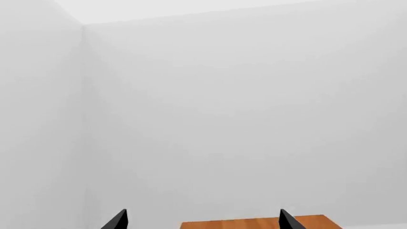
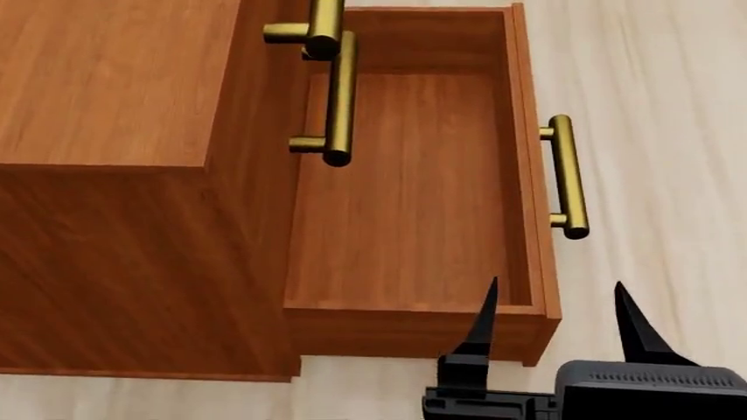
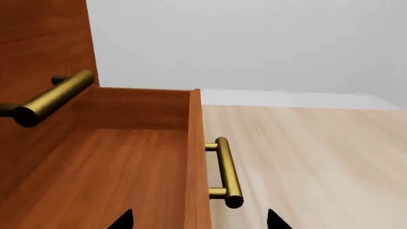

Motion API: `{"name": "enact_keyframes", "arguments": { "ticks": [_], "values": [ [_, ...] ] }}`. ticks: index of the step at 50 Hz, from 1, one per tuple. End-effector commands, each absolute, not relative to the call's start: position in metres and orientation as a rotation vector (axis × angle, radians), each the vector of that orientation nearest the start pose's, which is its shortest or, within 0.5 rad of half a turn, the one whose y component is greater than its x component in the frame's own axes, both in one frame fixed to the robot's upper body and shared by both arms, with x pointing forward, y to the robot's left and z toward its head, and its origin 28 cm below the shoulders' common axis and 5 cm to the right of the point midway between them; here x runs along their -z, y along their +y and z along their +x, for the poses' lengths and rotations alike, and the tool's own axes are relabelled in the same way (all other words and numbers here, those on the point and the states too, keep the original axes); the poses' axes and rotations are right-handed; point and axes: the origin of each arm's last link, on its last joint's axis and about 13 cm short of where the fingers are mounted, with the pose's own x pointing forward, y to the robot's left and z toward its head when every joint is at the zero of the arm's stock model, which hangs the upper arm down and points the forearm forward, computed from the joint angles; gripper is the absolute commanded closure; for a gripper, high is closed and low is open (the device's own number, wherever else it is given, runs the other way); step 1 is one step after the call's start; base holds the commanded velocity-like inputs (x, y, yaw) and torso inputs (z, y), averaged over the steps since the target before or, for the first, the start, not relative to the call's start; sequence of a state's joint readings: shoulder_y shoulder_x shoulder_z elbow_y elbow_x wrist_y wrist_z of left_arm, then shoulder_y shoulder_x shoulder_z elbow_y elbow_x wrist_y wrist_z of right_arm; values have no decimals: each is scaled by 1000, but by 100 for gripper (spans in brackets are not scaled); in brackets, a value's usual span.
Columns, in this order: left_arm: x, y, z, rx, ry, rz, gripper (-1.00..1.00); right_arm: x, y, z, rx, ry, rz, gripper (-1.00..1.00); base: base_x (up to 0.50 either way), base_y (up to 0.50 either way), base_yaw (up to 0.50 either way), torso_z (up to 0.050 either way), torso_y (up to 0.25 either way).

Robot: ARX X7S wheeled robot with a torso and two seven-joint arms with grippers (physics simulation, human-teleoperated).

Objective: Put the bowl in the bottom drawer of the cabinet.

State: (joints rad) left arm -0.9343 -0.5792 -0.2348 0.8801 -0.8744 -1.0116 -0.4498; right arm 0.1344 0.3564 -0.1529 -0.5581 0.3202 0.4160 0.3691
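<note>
The bowl is out of view in every frame. The reddish-brown cabinet [image 2: 117, 87] fills the left of the head view. Its bottom drawer [image 2: 397, 192] is pulled out, with nothing inside and its brass handle [image 2: 566, 175] on the right. My right gripper [image 2: 555, 284] is open at the drawer's near front corner, nothing between its fingers. In the right wrist view the right gripper [image 3: 199, 219] straddles the drawer front [image 3: 194, 157] near the handle [image 3: 226, 171]. My left gripper [image 1: 203, 219] is open and faces a white wall, with a strip of wood [image 1: 254, 223] between its tips.
Two brass handles of the upper drawers [image 2: 338, 96] stick out over the open drawer's back left. Pale wood floor [image 2: 666, 105] lies to the right of the drawer. White walls [image 3: 254, 43] stand behind.
</note>
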Motion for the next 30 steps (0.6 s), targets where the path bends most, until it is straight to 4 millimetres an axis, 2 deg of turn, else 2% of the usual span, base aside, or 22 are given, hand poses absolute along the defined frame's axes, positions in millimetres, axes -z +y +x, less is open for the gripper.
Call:
{"name": "enact_keyframes", "arguments": {
  "ticks": [1, 15, 30],
  "values": [
    [-327, 270, 197, -55, -755, 78, -100, -145, -120, 205, 72, -234, -68, -100, 0, 0, 0, 0, 0],
    [-327, 270, 195, -51, -753, 77, -100, -173, -131, 186, 142, -235, -95, -100, 0, 0, 0, 0, 0],
    [-327, 266, 197, -41, -748, 79, -100, -203, -160, 159, 291, -107, -78, -100, 0, 0, 0, 0, 0]
  ]
}}
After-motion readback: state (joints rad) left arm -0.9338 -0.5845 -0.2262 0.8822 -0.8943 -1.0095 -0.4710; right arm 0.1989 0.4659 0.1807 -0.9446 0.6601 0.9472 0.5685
